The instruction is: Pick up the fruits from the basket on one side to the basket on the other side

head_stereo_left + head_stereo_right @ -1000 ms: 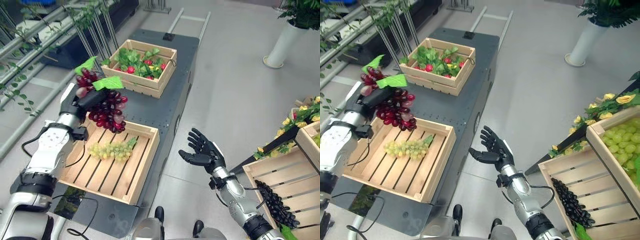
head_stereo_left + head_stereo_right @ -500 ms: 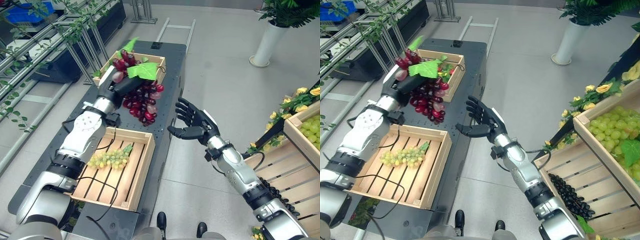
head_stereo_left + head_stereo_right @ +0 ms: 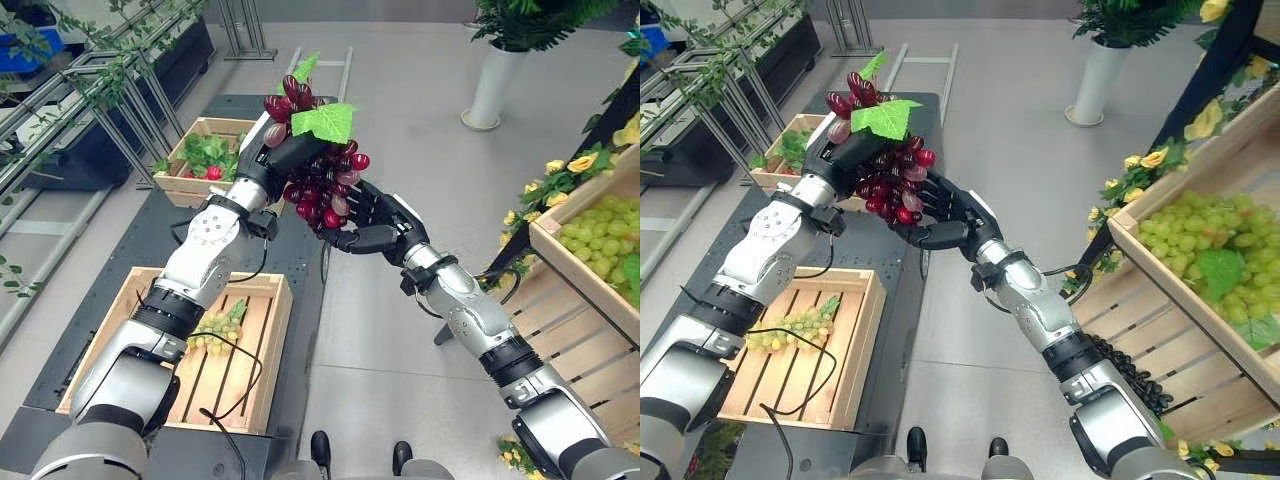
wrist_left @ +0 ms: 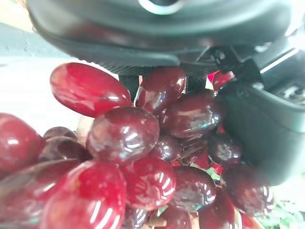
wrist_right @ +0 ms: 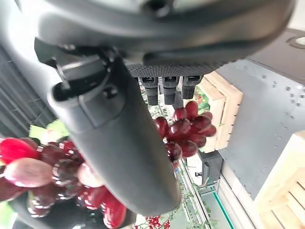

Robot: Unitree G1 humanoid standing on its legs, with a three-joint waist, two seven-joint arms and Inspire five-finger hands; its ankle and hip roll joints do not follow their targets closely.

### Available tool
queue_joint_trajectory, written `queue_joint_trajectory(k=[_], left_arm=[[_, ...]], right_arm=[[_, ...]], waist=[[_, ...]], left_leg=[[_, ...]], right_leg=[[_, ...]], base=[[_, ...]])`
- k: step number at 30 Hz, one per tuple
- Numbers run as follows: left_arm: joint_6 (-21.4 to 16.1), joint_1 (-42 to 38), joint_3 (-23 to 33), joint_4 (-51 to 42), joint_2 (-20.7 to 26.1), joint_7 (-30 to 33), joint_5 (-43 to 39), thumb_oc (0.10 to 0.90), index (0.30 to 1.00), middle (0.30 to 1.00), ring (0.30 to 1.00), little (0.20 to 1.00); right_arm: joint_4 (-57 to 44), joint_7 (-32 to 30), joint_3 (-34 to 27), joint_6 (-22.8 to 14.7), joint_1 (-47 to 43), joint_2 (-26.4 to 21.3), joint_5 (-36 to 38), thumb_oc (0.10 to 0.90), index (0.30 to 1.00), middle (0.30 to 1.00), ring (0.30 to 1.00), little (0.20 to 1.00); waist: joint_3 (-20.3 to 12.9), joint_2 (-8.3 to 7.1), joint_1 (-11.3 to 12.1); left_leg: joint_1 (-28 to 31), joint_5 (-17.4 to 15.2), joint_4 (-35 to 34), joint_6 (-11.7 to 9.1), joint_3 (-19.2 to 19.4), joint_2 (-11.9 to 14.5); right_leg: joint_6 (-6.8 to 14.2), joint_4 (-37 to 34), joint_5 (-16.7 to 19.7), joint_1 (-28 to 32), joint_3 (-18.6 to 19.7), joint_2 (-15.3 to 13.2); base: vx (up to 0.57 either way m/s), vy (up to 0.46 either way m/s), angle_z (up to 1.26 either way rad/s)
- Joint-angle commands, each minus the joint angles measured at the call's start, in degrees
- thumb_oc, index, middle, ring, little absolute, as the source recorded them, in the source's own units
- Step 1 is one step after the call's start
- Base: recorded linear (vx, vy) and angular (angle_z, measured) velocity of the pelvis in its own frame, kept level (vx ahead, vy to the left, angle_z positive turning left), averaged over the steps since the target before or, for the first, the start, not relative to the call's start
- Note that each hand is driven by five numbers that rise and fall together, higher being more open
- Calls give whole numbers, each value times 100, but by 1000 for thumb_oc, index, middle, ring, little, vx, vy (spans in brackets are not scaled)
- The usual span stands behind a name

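Observation:
A bunch of red grapes with green leaves hangs in the air past the dark table's right edge. My left hand is shut on its top. My right hand is open, its fingers spread against the far side of the bunch and its thumb under it. The right wrist view shows the straight fingers with the red grapes past them. A bunch of green grapes lies in the slatted wooden basket on the table at my left. Wooden baskets stand at my right, one with green grapes and a lower one with black grapes.
A second wooden crate of green leaves and small red fruit sits at the far end of the dark table. A white plant pot stands on the grey floor beyond. Flowers and leaves edge the right baskets.
The view has swung to the right. My left arm has carried the red grapes right, off the table's edge. My right hand has risen and now touches the bunch.

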Motion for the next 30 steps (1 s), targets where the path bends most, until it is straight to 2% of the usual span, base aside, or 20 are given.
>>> queue_joint_trajectory(k=[1,5,10,19,27,28,29,30], left_arm=[[-614,-1160,51,448,-285,13,-233,400,300,300,300,300],[-634,-1239,-32,440,-356,-54,-296,400,300,300,300,300],[-610,-1280,-120,463,-487,-180,-358,400,300,300,300,300],[-542,-1256,-238,634,-706,-545,-501,400,300,300,300,300],[-538,-1267,-240,706,-756,-599,-534,400,300,300,300,300],[-530,-1262,-227,694,-755,-583,-528,400,300,300,300,300],[-537,-1251,-211,702,-750,-575,-527,400,300,300,300,300],[-539,-1250,-208,706,-751,-577,-525,400,300,300,300,300]], right_arm=[[143,155,41,-364,-490,323,427,800,900,900,900,900],[172,218,43,-293,-528,384,612,800,900,900,900,900],[284,190,71,-377,-632,462,735,800,900,900,900,900],[493,-237,-33,-770,-1119,539,681,800,900,900,900,900],[674,-449,-122,-1041,-1376,585,681,800,900,900,900,900],[700,-435,-140,-1091,-1396,588,706,466,399,399,399,399],[718,-378,-181,-1152,-1408,596,778,400,300,300,300,300],[717,-377,-185,-1151,-1407,600,782,400,300,300,300,300]], waist=[[-997,113,55],[-995,108,27],[-1001,95,14],[-1060,82,41],[-1105,106,59],[-1108,109,62],[-1113,113,70],[-1114,114,72]], left_leg=[[243,-981,9,-197,-122,-326],[279,-990,9,-192,-78,-310],[300,-1001,9,-196,-48,-295],[315,-1018,9,-188,-53,-286],[322,-1026,9,-185,-36,-278],[323,-1025,9,-183,-34,-278],[323,-1024,9,-182,-38,-278],[322,-1024,9,-183,-38,-278]], right_leg=[[-285,16,-262,-86,-161,300],[-287,16,-257,-69,-129,312],[-284,16,-255,-63,-107,314],[-284,16,-253,-54,-102,325],[-273,16,-230,-62,-100,327],[-275,16,-229,-61,-101,326],[-274,16,-228,-57,-101,326],[-273,16,-227,-58,-102,326]], base=[[-13,1,-10],[-3,0,-1],[-22,2,-4],[-12,-2,-2],[0,0,0],[0,0,0],[0,0,0],[0,0,0]])
